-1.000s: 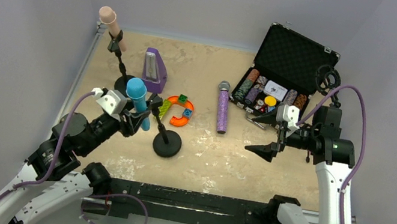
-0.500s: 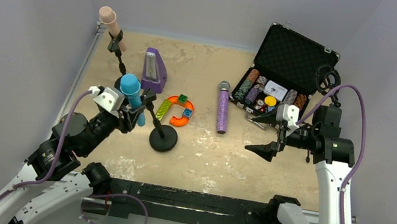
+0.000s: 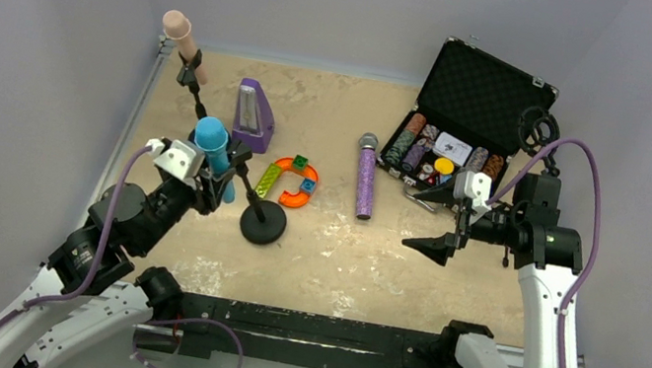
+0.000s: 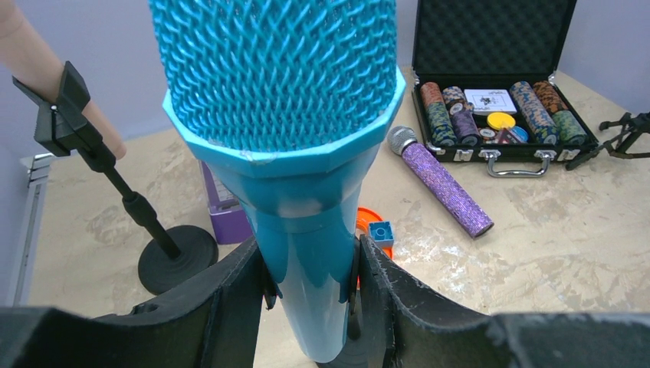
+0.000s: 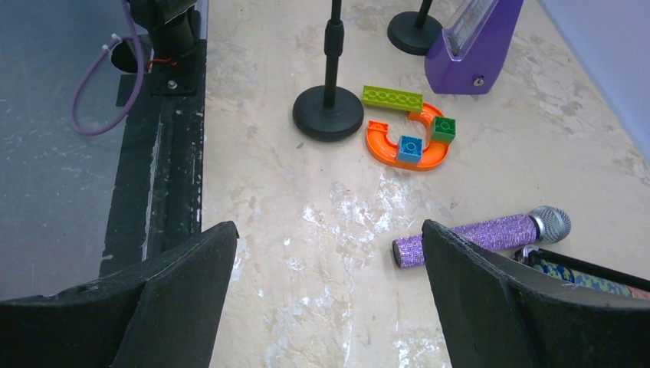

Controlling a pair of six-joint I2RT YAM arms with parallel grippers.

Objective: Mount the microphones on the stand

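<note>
Left wrist view alone shows both fingers (image 4: 230, 307) pressing the light blue microphone (image 4: 306, 253).

— Can any writing be read here?

— None. The white box (image 4: 491, 100) in the black case (image 4: 490, 31) carries a dark print, but it is too small to make out.

— And the purple metronome (image 3: 253, 117)?

— Its front scale shows only as a pale strip, with no figures that can be told. The chips (image 4: 441, 115) in the case show edge patterns only.
</note>
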